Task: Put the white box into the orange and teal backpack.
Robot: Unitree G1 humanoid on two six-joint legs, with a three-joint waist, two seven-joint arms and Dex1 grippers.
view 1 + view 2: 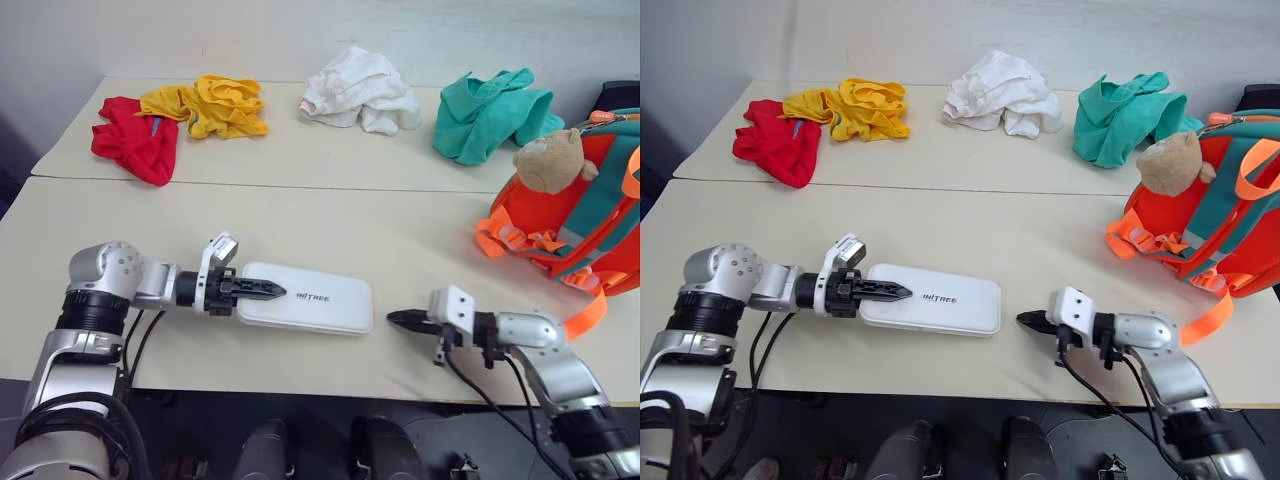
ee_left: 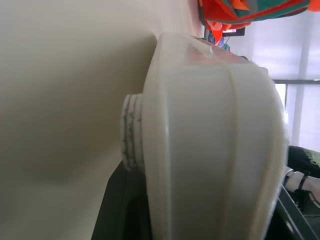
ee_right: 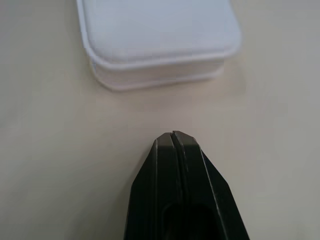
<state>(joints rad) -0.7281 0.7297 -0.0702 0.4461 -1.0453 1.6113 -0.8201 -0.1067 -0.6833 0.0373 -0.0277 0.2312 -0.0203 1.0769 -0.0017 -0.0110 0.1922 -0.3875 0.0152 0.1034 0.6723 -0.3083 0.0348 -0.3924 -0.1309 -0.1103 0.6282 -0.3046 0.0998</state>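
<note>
The white box (image 1: 325, 303) lies on the beige table (image 1: 300, 220) near its front edge, its left end raised, grey lettering facing up. My left gripper (image 1: 278, 292) is shut on the box's left end. One black finger lies across the lid, and a ribbed pad (image 2: 132, 132) presses the box's underside in the left wrist view. My right gripper (image 1: 392, 320) is shut and holds nothing. It points at the box's right end (image 3: 160, 45) from a short gap away. The orange and teal backpack (image 1: 590, 225), with a tan plush head (image 1: 548, 160), stands at the table's right edge.
Along the far table lie cloth heaps: a red one (image 1: 135, 135), a yellow one (image 1: 215, 105), a white one (image 1: 360, 90) and a teal one (image 1: 485, 115). Orange straps (image 1: 505, 240) trail from the backpack toward the middle. The table's front edge runs just below both grippers.
</note>
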